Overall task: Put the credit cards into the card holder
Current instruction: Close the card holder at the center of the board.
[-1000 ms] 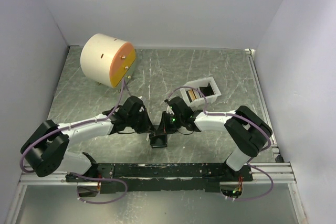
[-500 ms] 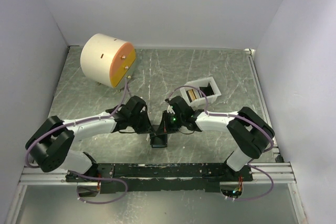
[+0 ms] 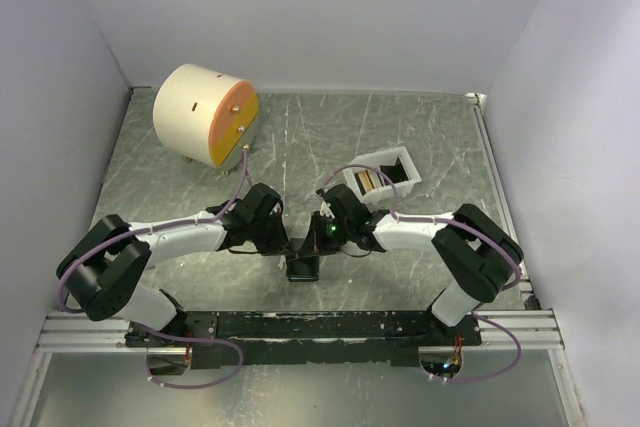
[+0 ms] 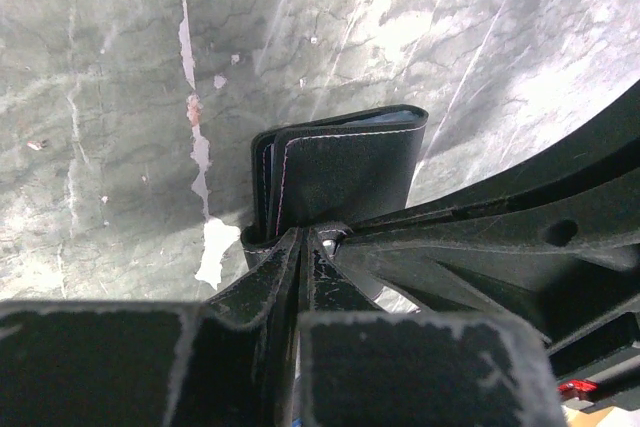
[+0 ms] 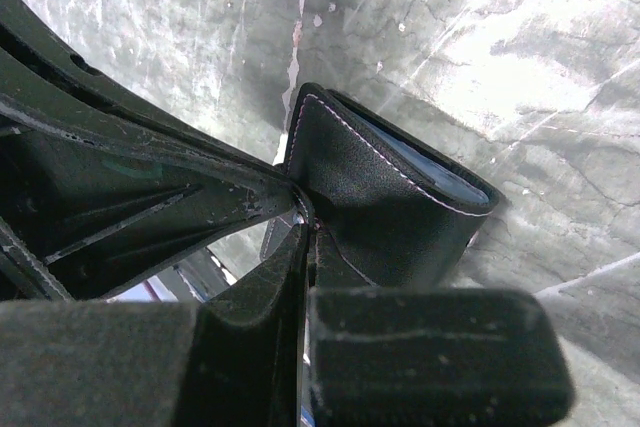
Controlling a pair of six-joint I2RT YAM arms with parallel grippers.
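Observation:
The black card holder (image 3: 303,269) lies flat on the table between the two arms, near the front middle. My left gripper (image 3: 292,250) is shut on one edge of the card holder (image 4: 345,172), fingertips pinched together at its near corner (image 4: 305,239). My right gripper (image 3: 313,249) is shut on the same holder (image 5: 385,202) from the other side. A blue credit card (image 5: 432,173) shows inside the fold. More credit cards (image 3: 367,180), tan and brown, stand in the white tray.
The white open-topped tray (image 3: 400,159) sits behind the right gripper. A big cream cylinder with an orange face (image 3: 205,114) lies at the back left. White walls enclose the table on three sides; the black base rail (image 3: 320,324) runs along the front.
The left arm's elbow has swung a little to the right. Both grippers and the card holder have stayed almost in place, still shut on it.

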